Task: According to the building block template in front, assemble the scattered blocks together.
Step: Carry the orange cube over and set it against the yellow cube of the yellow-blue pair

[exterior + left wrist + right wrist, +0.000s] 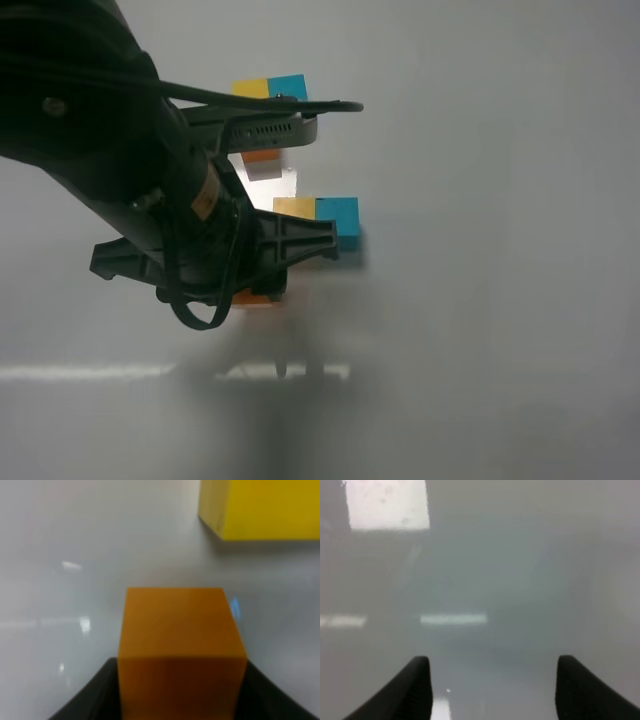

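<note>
The template is at the back of the exterior view: small yellow (250,88) and teal (288,87) cubes side by side, with its orange cube (262,155) partly hidden under my left arm. The larger yellow block (294,207) and teal block (338,220) sit side by side mid-table. My left gripper (250,285) is shut on the orange block (255,297), just in front of and left of the yellow block. In the left wrist view the orange block (182,645) sits between the dark fingers (95,695), apart from the yellow block (260,507). My right gripper (492,680) is open and empty.
The white table (500,300) extends bare to the right and front of the blocks. My left arm (120,150) covers the left of the exterior view. The right arm is out of the exterior view; its wrist view shows only table surface (485,570).
</note>
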`<state>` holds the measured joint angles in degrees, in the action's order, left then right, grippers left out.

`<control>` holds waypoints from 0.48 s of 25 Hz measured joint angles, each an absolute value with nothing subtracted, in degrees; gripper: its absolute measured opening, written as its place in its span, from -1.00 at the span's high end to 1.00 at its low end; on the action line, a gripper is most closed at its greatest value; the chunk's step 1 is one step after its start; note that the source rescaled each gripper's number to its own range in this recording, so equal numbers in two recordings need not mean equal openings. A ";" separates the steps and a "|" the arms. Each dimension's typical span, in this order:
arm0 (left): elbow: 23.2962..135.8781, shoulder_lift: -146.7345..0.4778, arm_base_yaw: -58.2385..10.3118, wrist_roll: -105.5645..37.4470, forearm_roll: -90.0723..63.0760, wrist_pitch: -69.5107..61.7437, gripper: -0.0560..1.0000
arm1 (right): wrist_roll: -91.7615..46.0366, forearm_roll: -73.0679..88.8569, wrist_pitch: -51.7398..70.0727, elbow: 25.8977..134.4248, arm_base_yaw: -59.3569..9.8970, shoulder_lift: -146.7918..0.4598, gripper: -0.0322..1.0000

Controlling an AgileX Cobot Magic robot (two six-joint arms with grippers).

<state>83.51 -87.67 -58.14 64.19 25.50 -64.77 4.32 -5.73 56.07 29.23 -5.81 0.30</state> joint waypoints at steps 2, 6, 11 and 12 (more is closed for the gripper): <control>84.02 -88.03 -58.08 64.04 25.43 -64.77 0.48 | 4.32 -5.67 56.07 29.23 -5.81 0.30 0.18; 85.72 -89.47 -57.22 63.84 24.92 -64.61 0.48 | 4.32 -5.67 56.07 29.23 -5.81 0.30 0.18; 87.72 -91.14 -55.56 63.14 23.95 -64.21 0.48 | 4.32 -5.67 56.07 29.23 -5.81 0.30 0.18; 87.77 -91.14 -55.51 62.99 23.85 -63.73 0.48 | 4.26 -5.67 56.07 29.23 -5.81 0.30 0.18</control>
